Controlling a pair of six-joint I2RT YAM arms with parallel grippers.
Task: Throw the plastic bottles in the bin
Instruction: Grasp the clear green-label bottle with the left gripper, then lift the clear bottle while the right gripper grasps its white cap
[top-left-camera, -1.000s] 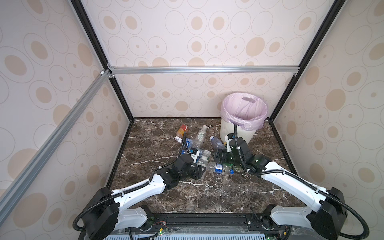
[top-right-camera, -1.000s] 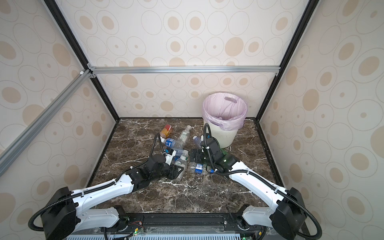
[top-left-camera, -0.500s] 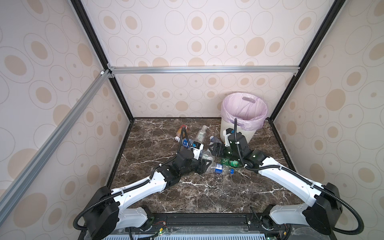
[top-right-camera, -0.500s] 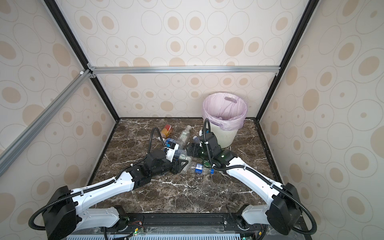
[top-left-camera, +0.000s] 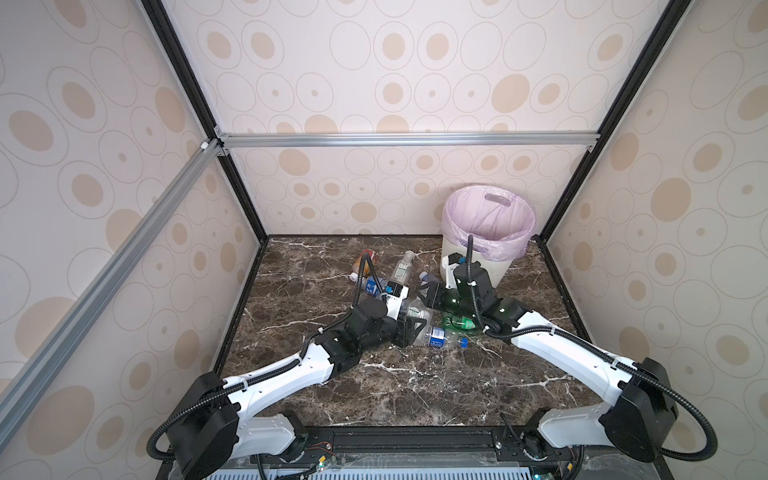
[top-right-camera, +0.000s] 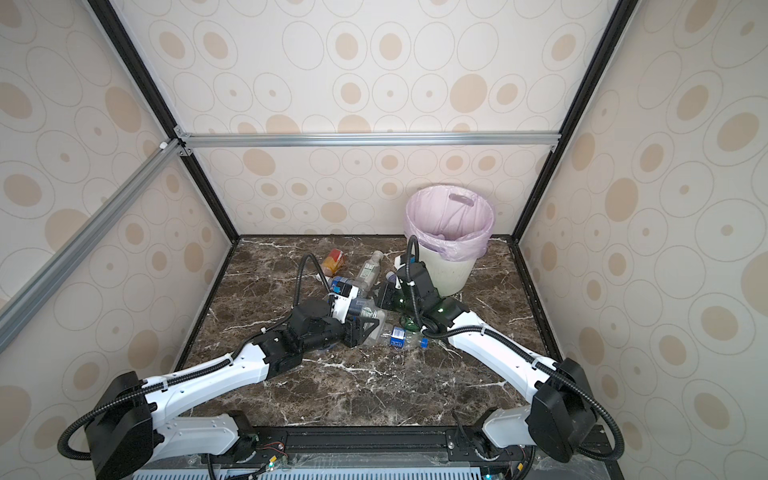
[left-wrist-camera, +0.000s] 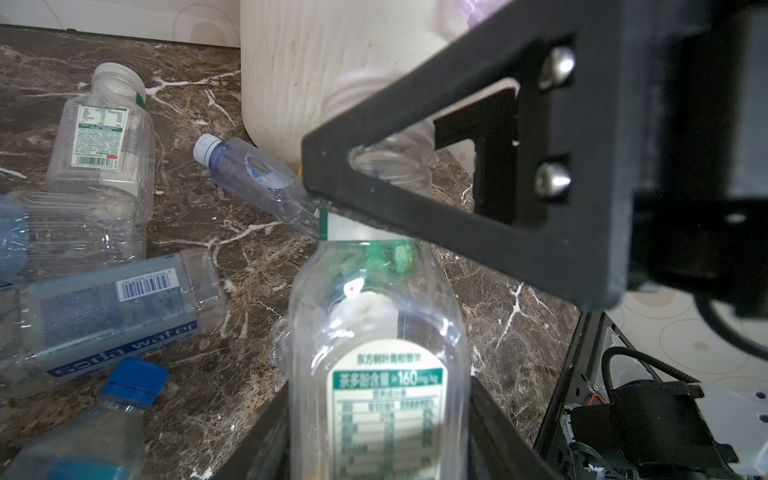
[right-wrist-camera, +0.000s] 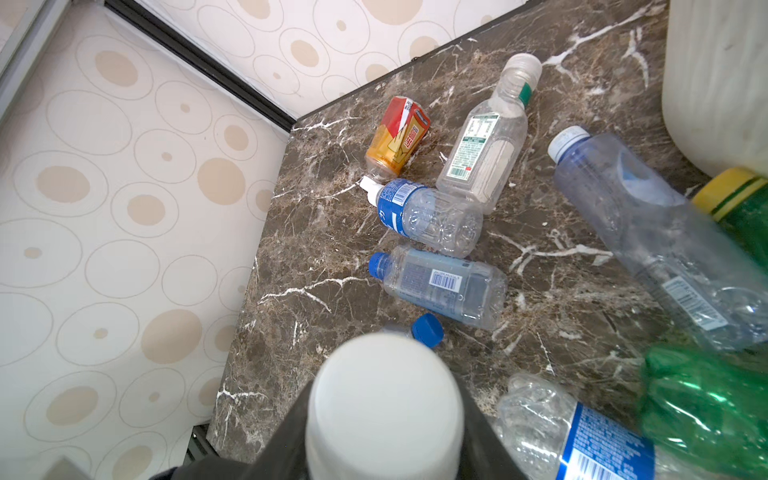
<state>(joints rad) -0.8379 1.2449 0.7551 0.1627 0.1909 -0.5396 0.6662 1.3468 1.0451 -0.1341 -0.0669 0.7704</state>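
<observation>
Brown marble tabletop (top-left-camera: 395, 386) lies between patterned walls, and both arms reach to its middle and hold one white-capped clear bottle (left-wrist-camera: 374, 332). The left gripper (top-left-camera: 411, 330) is closed around that bottle's body, with the label facing its wrist camera. The right gripper (right-wrist-camera: 384, 440) pinches the neck just under the cap. One of its fingers (left-wrist-camera: 457, 230) crosses the neck in the left wrist view. The bin (top-left-camera: 500, 272) stands upright just behind the right gripper's wrist, with its lilac bag open. Ahead of the right gripper more plastic bottles (right-wrist-camera: 436, 286) lie on their sides. An amber bottle (right-wrist-camera: 397, 137) is the farthest, and clear ones with blue labels are nearer. Green bottles (top-left-camera: 459, 322) lie under the right arm's wrist. A blue-labelled clear bottle (top-left-camera: 436, 336) rests just beside the left gripper.
</observation>
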